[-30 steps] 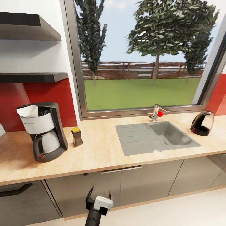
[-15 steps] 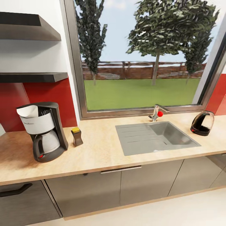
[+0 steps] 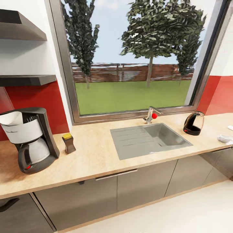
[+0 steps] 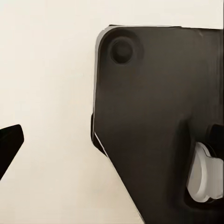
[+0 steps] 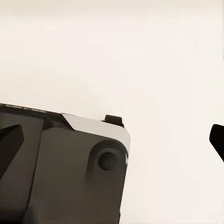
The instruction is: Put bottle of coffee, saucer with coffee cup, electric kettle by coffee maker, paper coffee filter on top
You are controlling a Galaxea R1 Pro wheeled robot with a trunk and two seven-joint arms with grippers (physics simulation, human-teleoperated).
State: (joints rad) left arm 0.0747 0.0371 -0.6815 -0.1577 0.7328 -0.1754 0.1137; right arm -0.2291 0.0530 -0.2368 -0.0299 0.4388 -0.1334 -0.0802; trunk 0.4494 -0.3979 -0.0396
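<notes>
**Kettle leg pending; grippers stowed low**

Black-and-white drip coffee maker (image 3: 29, 139), white paper filter (image 3: 11, 118) on top, yellow-capped brown coffee bottle (image 3: 68, 143) beside. Dark glass electric kettle (image 3: 193, 123) is noted well apart across the wooden tabletop (image 3: 97, 158), beyond the steel sink (image 3: 149, 139). Gripper opening looks wide in the wrist views.

The left end effector (image 4: 9, 149) shows two dark fingertips at the frame's side edges in the left wrist view, pointing down at the robot's dark base (image 4: 158, 116) over pale floor. In the right wrist view the right end effector (image 5: 112, 140) has two dark fingertips (image 5: 10, 140) spread wide apart, nothing between them, also above the base.
</notes>
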